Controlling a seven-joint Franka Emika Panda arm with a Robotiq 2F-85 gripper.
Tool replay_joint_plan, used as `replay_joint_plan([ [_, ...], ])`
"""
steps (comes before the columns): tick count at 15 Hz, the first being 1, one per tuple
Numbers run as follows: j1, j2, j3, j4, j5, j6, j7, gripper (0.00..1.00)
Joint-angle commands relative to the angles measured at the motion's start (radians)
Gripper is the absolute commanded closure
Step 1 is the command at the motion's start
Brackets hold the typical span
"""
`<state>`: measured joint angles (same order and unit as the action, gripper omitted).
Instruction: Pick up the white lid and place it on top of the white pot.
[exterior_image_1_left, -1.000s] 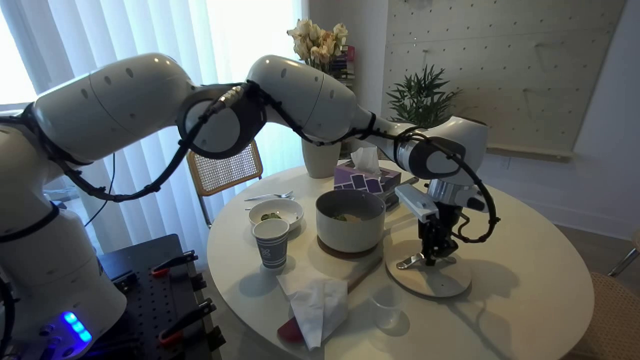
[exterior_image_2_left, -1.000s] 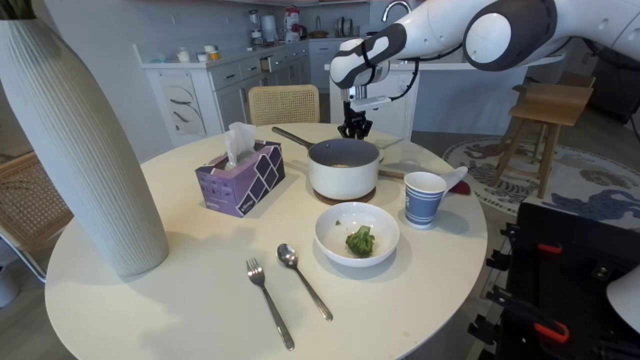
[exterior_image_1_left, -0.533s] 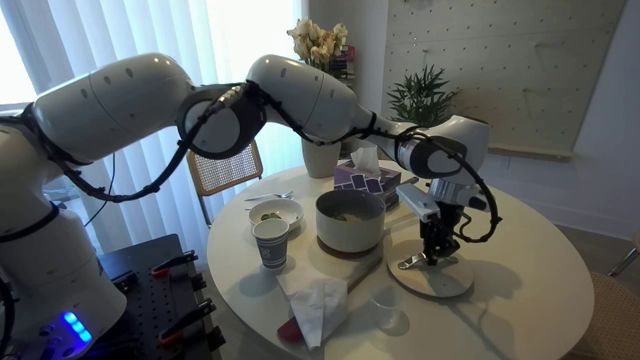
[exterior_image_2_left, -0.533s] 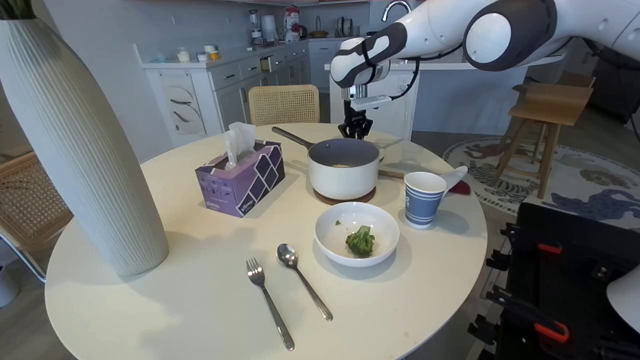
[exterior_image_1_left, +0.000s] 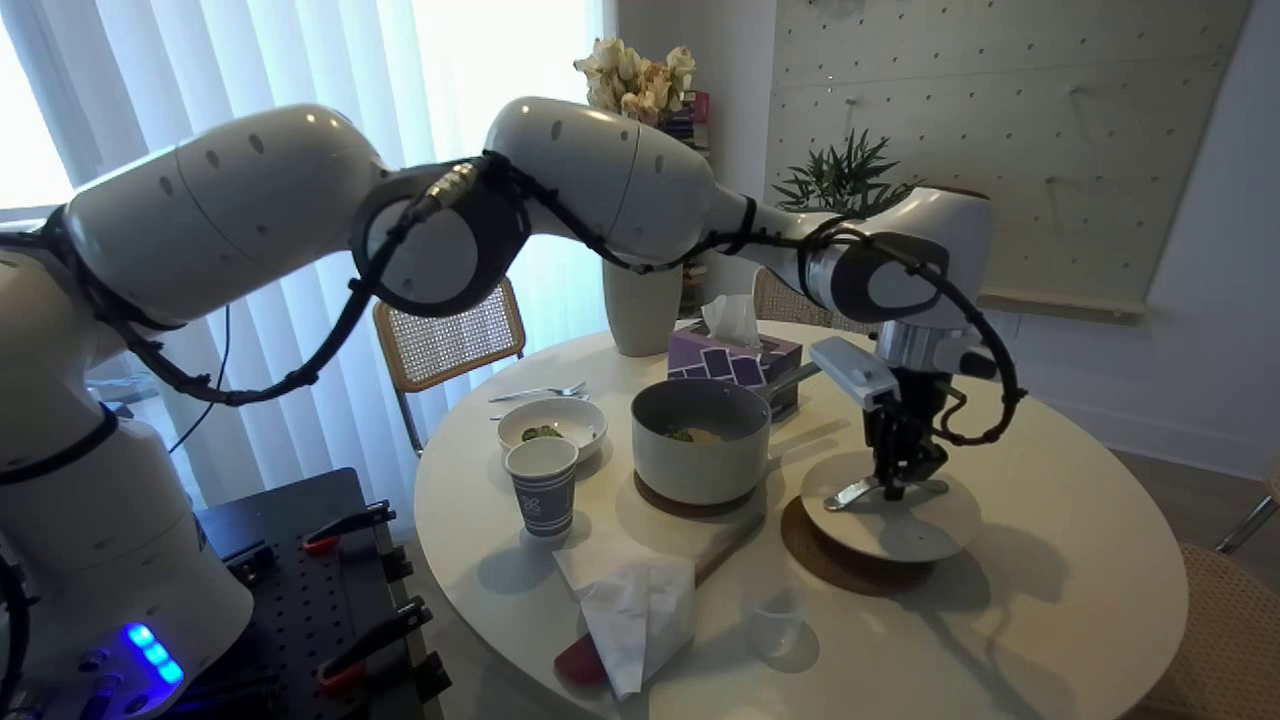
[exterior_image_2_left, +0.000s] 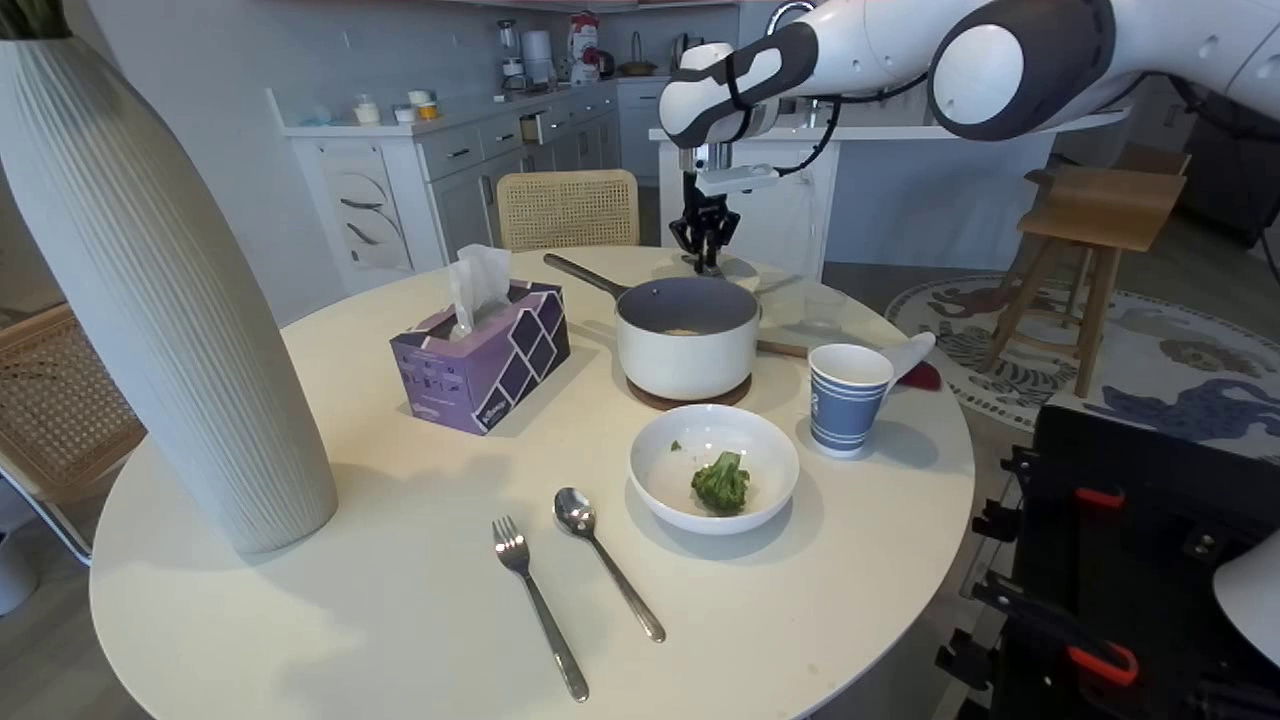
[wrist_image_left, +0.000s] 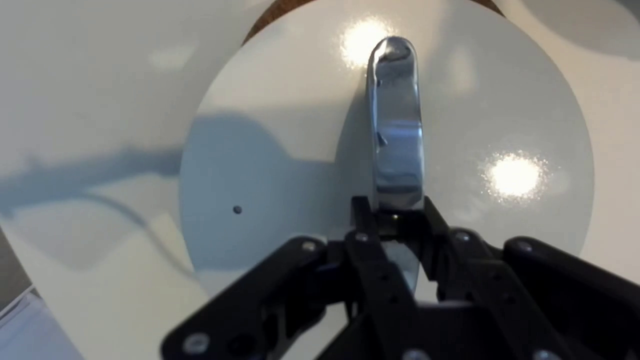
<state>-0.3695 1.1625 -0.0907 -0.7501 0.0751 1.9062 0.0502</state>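
Tool state: the gripper (wrist_image_left: 394, 210) is clamped across the metal handle (wrist_image_left: 397, 135), a finger (wrist_image_left: 361, 212) on each side, as the wrist view shows. The white lid (exterior_image_1_left: 895, 527) hangs from this grip, apparently near level, raised above a brown mat (exterior_image_1_left: 830, 560) that it partly hides in an exterior view. Pick-up: judged complete. In both exterior views the white pot (exterior_image_1_left: 700, 462) stands apart from the lid, uncovered, with food (exterior_image_1_left: 703, 436) inside. Placement: not yet done. Remaining, as judged: raise the lid above the pot, move it across, centre it, lower it and release. Arm pose: the white arm (exterior_image_1_left: 590, 190) stretches far out over the table (exterior_image_1_left: 1080, 600) from its base (exterior_image_1_left: 110, 600), with the wrist (exterior_image_1_left: 915, 345) bent so that the gripper points down.
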Motion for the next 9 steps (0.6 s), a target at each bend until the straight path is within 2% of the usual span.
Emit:
replay_joint_plan([
  [1,0.017,-0.041,-0.011,0.042,-0.006,-0.045,0.046,0.94],
  [5,0.033,-0.068,-0.013,0.078,-0.008,-0.099,0.089,0.94],
  [9,0.056,-0.097,-0.023,0.116,-0.017,-0.249,0.167,0.94],
])
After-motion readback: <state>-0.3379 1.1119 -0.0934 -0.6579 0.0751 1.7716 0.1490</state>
